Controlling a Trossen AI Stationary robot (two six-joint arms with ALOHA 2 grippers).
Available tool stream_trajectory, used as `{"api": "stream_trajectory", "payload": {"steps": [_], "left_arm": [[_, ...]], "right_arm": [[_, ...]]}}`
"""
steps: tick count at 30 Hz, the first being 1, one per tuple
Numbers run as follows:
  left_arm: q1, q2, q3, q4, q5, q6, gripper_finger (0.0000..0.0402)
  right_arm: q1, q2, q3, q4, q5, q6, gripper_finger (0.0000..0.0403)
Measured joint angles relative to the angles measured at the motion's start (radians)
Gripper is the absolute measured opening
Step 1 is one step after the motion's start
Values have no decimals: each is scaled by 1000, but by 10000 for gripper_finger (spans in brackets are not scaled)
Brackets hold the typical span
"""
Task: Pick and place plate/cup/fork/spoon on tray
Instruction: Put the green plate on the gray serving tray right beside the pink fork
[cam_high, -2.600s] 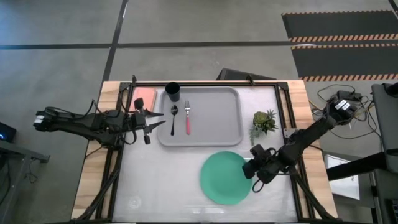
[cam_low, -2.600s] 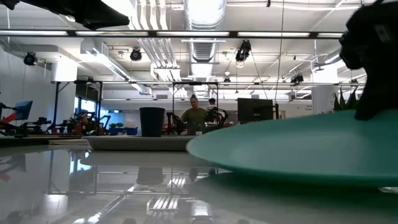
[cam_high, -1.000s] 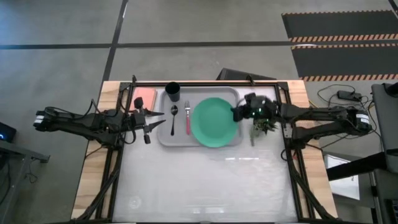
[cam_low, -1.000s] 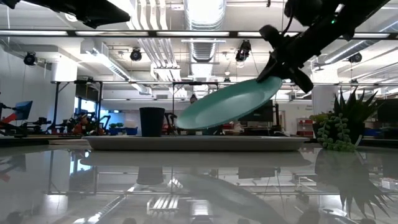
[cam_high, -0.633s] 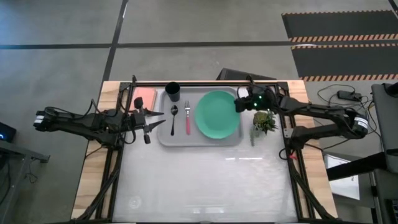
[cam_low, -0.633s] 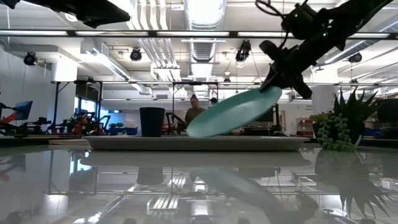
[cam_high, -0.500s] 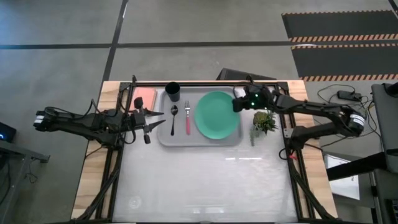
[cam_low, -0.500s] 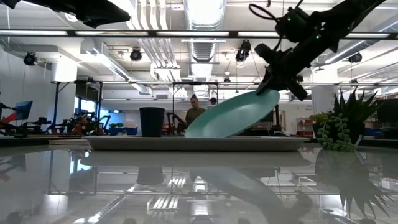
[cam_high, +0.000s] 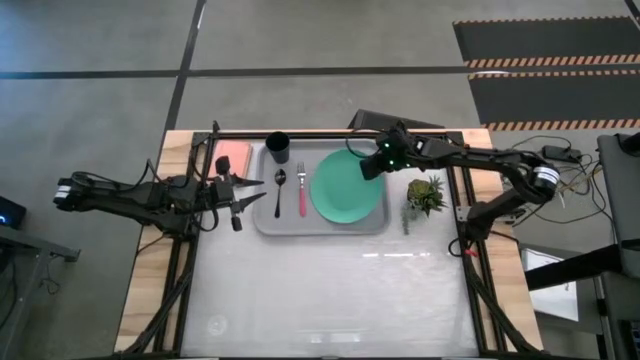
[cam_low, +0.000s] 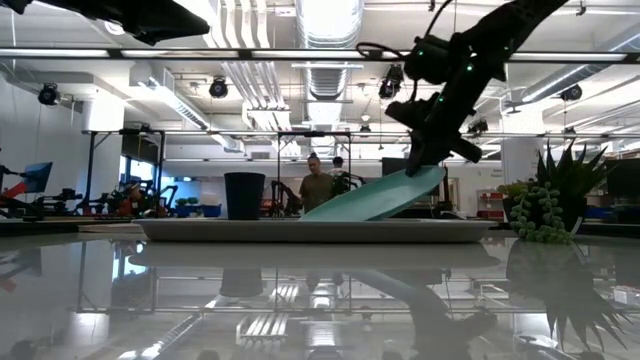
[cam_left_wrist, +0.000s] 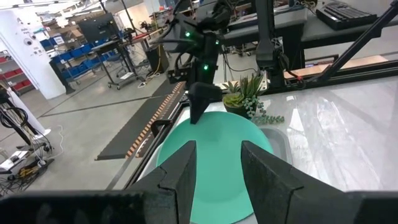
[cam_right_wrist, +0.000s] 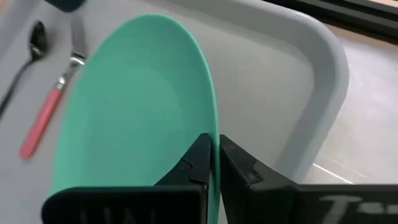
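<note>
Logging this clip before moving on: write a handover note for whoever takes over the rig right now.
Right gripper: shut on the plate, gripping its rim; plate tilted, low edge on the tray, not yet flat.
Left gripper: open, idle beside the tray's left side.
Done: cup, spoon and fork are on the tray.
Left: lower the plate flat, release, withdraw.

On the table (cam_high: 300, 300), the tray (cam_high: 321, 225) sits at twelve o'clock. In the tray, the cup (cam_high: 278, 148) is at ten o'clock, the spoon (cam_high: 279, 191) and fork (cam_high: 301, 190) lie side by side at nine, and the plate (cam_high: 345, 188) tilts over its three o'clock half. A plant (cam_high: 425, 195) stands just outside at three; a pad (cam_high: 233, 158) lies outside at nine.
</note>
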Motion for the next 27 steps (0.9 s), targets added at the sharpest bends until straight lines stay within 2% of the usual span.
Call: {"api": "stream_trajectory", "payload": {"steps": [7, 18, 22, 27], "left_arm": [[0, 0, 0, 0, 0, 0, 109], [0, 0, 0, -1, 0, 0, 109], [0, 0, 0, -1, 0, 0, 109], [0, 0, 0, -1, 0, 0, 109]], "right_arm": [[0, 94, 75, -19, 12, -41, 9], [-1, 232, 195, -141, 59, -147, 11], [-1, 259, 222, -170, 70, -156, 29], [0, 264, 227, -191, 100, -166, 70]]}}
